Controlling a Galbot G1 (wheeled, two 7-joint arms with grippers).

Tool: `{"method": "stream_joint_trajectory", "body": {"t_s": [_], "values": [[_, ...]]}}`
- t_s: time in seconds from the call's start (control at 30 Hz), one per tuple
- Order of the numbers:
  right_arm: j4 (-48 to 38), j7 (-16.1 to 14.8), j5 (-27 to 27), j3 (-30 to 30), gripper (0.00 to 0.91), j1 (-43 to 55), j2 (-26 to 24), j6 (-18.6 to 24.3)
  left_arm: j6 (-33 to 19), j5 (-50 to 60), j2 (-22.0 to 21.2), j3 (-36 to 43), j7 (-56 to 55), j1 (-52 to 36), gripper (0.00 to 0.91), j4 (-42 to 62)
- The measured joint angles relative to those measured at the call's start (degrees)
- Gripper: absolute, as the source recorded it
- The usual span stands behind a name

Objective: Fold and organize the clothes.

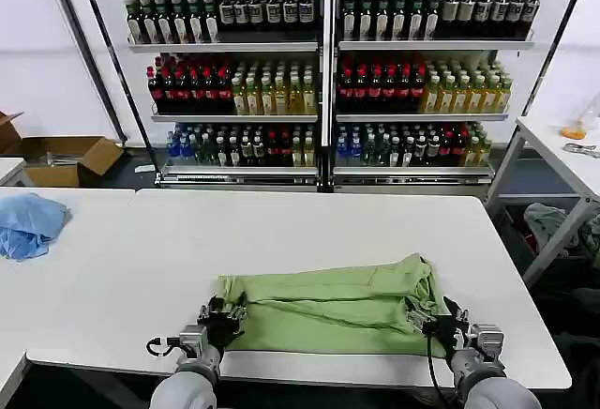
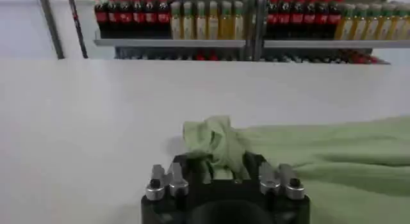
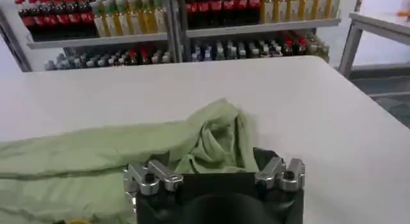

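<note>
soft green shirt [image 1: 333, 308], bunched end pinched, left hand

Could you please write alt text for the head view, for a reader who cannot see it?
A light green shirt, partly folded, lies near the front edge of a white table, with the left gripper and right gripper at its two near corners. A light blue cloth lies far left; shelves of bottled drinks stand behind.

3 cams: head high, two wrist cams low at the near table edge.
Head looks forward and down over the table [image 1: 309, 231] to the drink shelves [image 1: 323, 71]. Wrist cams sit close behind their grippers, facing those shelves; all three share the green shirt [image 1: 333, 306].
</note>
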Motion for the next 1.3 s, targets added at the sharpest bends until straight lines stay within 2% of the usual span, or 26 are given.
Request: {"method": "stream_joint_trajectory", "body": {"t_s": [0.33,0.67,0.83,1.0,1.3], "values": [[-0.07,0.20,0.25,0.33,0.907,0.67,-0.12,0.08,-0.40,-1.43,1.72,-2.97,1.74,-0.76,0.020,1.01],[0.19,0.23,0.29,0.16,0.907,1.10,-0.01,0.12,0.25,-5.07,9.48,-12.82,5.99,-2.72,0.020,2.20],[0.39,0.27,0.26,0.12,0.907,1.02,0.03,0.13,1.85,-12.15,12.04,-17.91,7.39,-2.43,0.020,0.05],[0.55,0.30,0.25,0.29,0.907,0.70,-0.25,0.12,4.10,-23.31,12.04,-19.78,8.37,-1.57,0.020,-4.43],[0.63,0.29,0.23,0.57,0.907,0.45,-0.31,0.14,5.90,-39.35,7.79,-16.51,9.09,-2.16,0.020,-10.89]]}}
